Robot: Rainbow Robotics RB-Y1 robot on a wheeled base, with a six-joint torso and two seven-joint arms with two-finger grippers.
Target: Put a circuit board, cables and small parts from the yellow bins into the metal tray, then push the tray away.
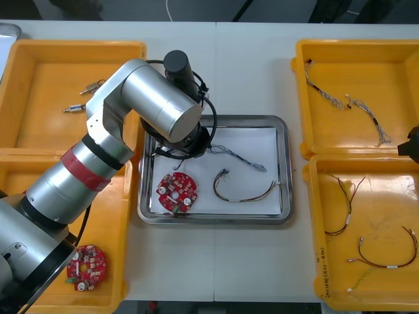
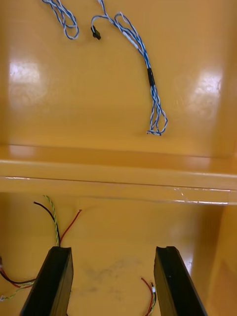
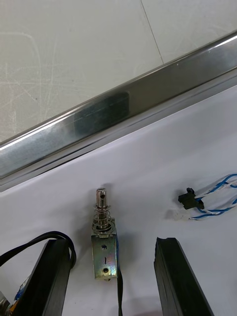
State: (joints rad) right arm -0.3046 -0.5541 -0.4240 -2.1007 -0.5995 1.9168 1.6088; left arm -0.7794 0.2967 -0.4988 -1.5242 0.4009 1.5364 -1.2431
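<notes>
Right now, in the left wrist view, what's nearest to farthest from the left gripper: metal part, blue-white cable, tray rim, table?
1. small metal part, inside the open left gripper.
2. twisted blue and white cable, beside one finger.
3. metal tray rim, farther ahead.
4. table, past the rim.

The bench (image 1: 216, 65) bears a tray (image 1: 213, 220); left bins (image 1: 46, 111) and right bins (image 1: 366, 72) flank the tray.

The bins (image 1: 39, 85) are yellow, the tray (image 1: 216, 219) shiny with white inside, the circuit board (image 1: 177, 192) red, the twisted cable (image 1: 237, 157) blue and white.
</notes>
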